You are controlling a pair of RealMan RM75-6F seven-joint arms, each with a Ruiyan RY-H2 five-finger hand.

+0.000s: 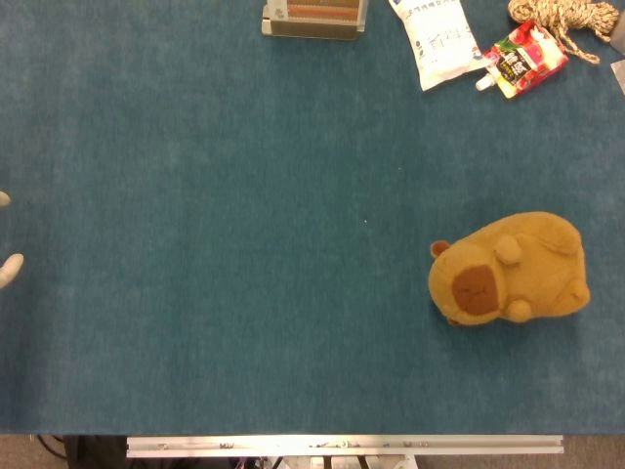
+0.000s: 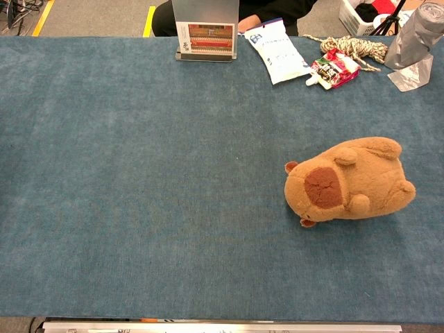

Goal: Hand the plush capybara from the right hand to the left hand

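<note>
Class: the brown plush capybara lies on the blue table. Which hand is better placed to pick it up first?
Right. The brown plush capybara lies on the table's right side; only pale fingertips show at the far left edge.

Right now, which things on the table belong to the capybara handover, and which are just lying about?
Job:
plush capybara, lying on the blue table, held by neither hand
left hand, only fingertips visible at the edge

Lying about:
white pouch
red snack packet
rope coil
card stand

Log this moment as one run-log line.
stage: not started | plush capybara: lying on table, right side, untouched | left hand: fingertips only at left edge | right hand: not in view
</note>
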